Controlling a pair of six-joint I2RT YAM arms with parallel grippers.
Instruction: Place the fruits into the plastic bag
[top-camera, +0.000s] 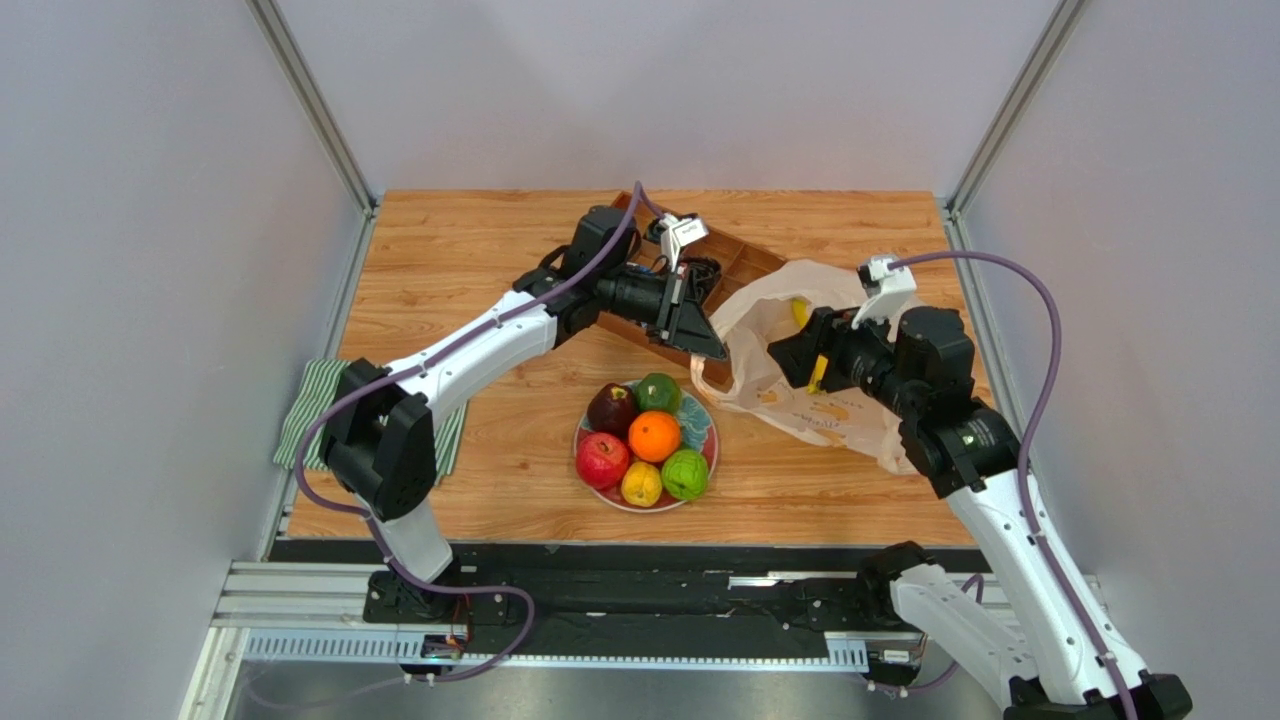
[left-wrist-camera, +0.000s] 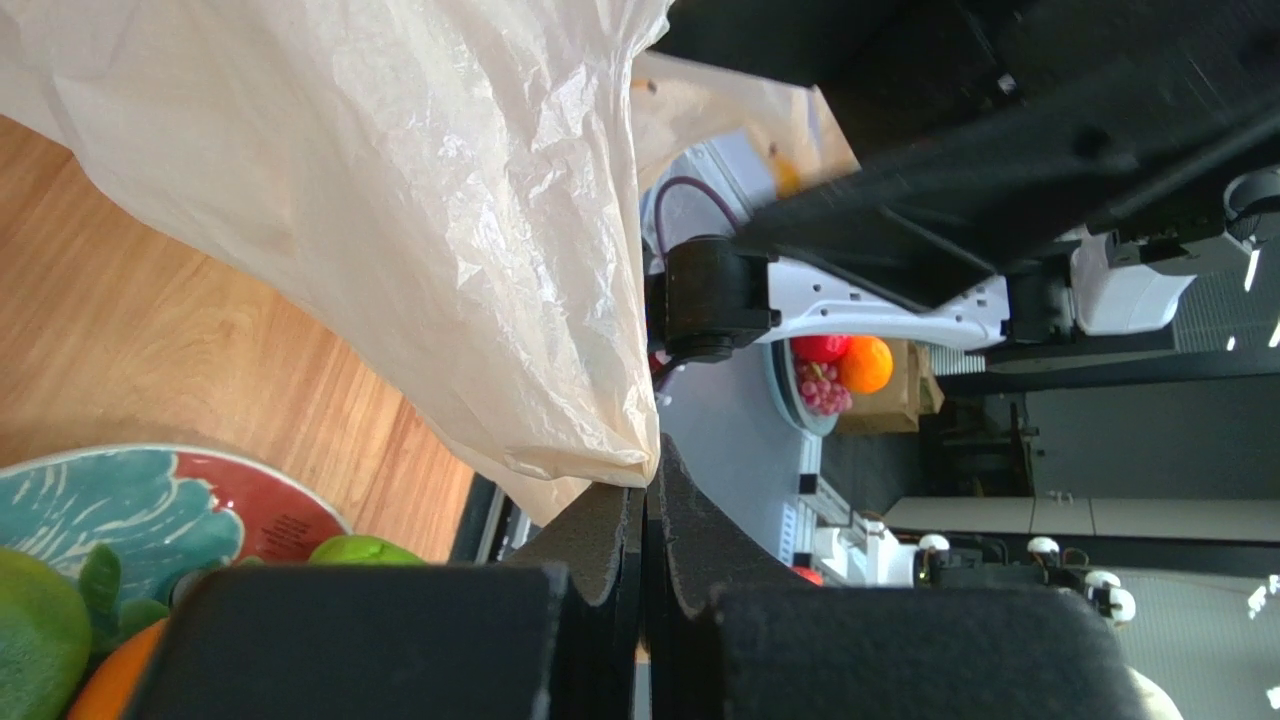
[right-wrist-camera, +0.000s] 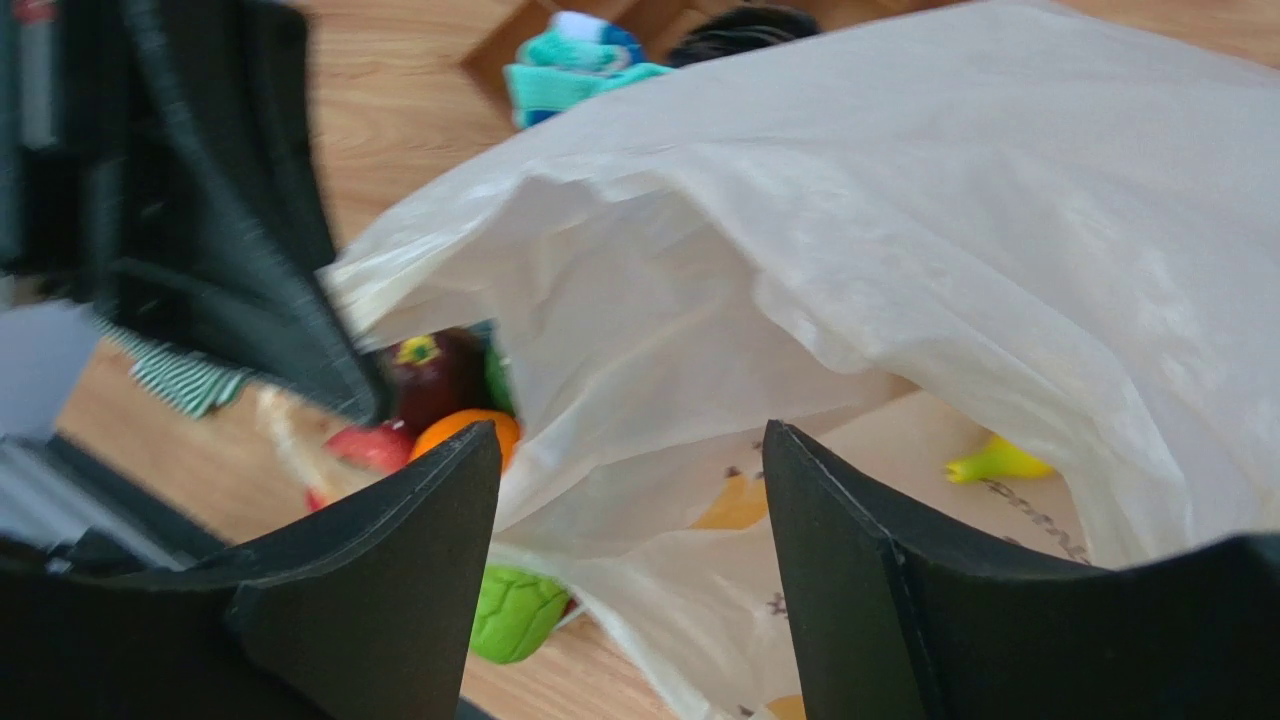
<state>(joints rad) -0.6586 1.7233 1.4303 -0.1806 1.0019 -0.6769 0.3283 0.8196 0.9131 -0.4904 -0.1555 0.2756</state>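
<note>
Plastic bag (top-camera: 827, 420) edge pinched in left tool (left-wrist-camera: 649, 492), right tool (right-wrist-camera: 631, 450) spread, banana (right-wrist-camera: 995, 462) half-hidden inside

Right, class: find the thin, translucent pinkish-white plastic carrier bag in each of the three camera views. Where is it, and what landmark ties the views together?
Top external: the plastic carrier bag lies right of centre, at the tip of the right gripper.
Left wrist: it fills the upper left, hanging down to the fingertips.
Right wrist: it spreads across centre and right, with its mouth open.
Shared landmark: the left gripper, shut on the bag's edge.
</note>
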